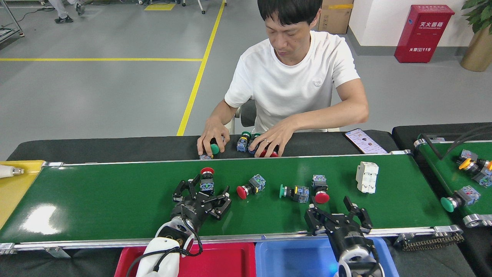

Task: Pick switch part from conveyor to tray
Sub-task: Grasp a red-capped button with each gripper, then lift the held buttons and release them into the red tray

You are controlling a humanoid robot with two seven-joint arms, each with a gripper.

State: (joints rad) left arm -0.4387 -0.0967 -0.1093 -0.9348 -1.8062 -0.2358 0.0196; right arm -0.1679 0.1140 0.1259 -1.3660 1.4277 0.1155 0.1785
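Note:
On the long green conveyor (96, 196) lie several switch parts: a red-capped one (206, 179), another red one (250, 186), a green-capped one (294, 192) and a red one (319, 189). My left gripper (201, 197) stands open around the leftmost red-capped part. Open too, my right gripper (337, 215) hovers over the belt's near edge, short of the rightmost red part. A red tray (226, 261) and a blue tray (292, 259) sit below the near rail.
A white breaker block (367, 177) lies on the belt at the right. A person sits behind the belt with both hands (209, 140) on loose switch parts, phone (363, 141) beside. A second belt (457, 173) with parts is at the right, a yellow tray (15, 188) at the left.

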